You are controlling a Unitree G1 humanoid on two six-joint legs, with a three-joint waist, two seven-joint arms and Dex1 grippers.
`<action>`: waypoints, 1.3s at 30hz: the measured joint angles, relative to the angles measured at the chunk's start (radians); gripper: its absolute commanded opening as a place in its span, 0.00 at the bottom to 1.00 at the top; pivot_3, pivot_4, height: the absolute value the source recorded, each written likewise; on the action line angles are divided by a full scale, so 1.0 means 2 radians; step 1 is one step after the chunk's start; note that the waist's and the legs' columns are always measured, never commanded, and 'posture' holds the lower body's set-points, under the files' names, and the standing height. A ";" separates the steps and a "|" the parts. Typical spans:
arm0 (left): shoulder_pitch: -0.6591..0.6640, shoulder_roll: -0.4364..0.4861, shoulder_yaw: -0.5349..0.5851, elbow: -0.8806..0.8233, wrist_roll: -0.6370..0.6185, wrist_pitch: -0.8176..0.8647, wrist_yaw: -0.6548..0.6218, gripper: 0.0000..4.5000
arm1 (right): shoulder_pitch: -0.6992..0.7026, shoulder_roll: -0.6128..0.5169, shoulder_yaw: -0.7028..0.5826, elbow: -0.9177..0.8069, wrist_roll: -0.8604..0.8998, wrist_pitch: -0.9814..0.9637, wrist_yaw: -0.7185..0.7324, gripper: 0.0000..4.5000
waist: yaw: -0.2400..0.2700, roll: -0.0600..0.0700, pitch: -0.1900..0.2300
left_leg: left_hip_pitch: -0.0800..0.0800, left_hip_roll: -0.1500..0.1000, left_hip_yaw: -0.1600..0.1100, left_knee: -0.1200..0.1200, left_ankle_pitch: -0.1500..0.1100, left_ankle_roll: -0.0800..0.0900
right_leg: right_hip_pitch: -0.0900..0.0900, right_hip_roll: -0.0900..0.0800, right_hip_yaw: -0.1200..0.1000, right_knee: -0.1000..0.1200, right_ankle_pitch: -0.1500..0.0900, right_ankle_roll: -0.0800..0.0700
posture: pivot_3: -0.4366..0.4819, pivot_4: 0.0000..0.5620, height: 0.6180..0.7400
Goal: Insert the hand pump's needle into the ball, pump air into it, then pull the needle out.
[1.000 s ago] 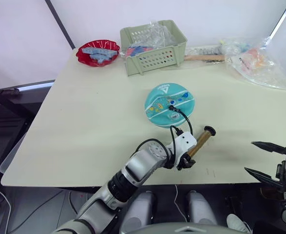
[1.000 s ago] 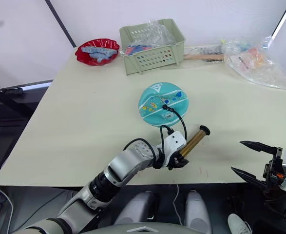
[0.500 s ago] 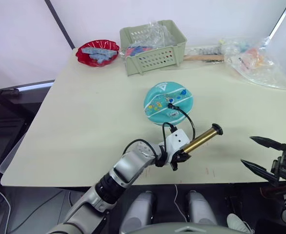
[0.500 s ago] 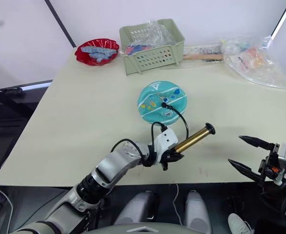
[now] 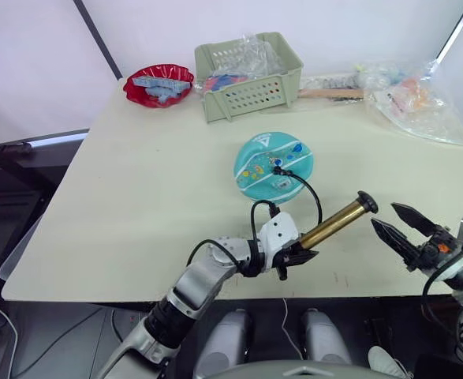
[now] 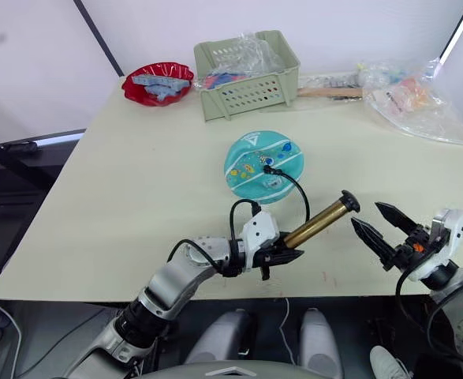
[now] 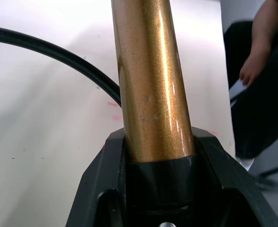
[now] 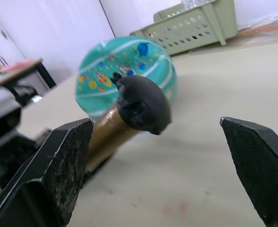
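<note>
Right end effector (image 5: 393,221) nearer pump handle (image 5: 365,202)

Left hand (image 5: 298,257) clamped on hand pump (image 5: 334,223), right hand (image 5: 393,223) spread beside its handle.

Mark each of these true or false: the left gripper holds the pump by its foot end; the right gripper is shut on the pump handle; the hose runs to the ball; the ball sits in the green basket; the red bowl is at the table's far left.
1. The left gripper holds the hand pump by its foot end. True.
2. The right gripper is shut on the pump's handle. False: it is open, just short of the handle.
3. The hose runs to the ball. True.
4. The ball sits in the green basket. False: it lies on the table, nearer the robot than the basket.
5. The red bowl is at the table's far left. True.
</note>
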 measured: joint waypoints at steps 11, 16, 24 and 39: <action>-0.001 -0.014 0.022 0.056 0.000 -0.091 -0.045 0.26 | -0.061 0.025 0.016 -0.046 0.186 0.115 -0.170 1.00 | -0.001 0.000 0.000 | 0.000 0.000 0.000 0.000 0.000 0.000 | 0.000 0.000 0.000 0.000 0.000 0.000 | 0.48 0.27 1.00; -0.005 -0.022 0.024 0.062 0.001 -0.096 -0.050 0.26 | -0.089 0.042 0.018 -0.034 0.219 0.124 -0.216 1.00 | -0.001 0.000 0.000 | 0.000 0.000 0.000 0.000 0.000 0.000 | 0.000 0.001 0.000 0.000 0.000 0.000 | 0.48 0.27 1.00; -0.005 -0.026 0.025 0.065 0.002 -0.101 -0.052 0.26 | -0.099 0.064 0.038 -0.026 0.212 0.123 -0.234 1.00 | -0.002 0.000 0.000 | 0.000 0.000 -0.001 0.000 0.000 0.000 | 0.000 0.001 -0.001 0.001 0.000 0.000 | 0.48 0.27 1.00; 0.000 -0.024 0.027 0.065 0.006 -0.104 -0.053 0.26 | -0.099 0.075 0.038 -0.026 0.197 0.109 -0.234 1.00 | -0.003 0.000 0.000 | 0.000 0.000 -0.001 0.000 0.000 0.000 | 0.000 0.001 -0.001 0.001 0.000 0.000 | 0.48 0.27 1.00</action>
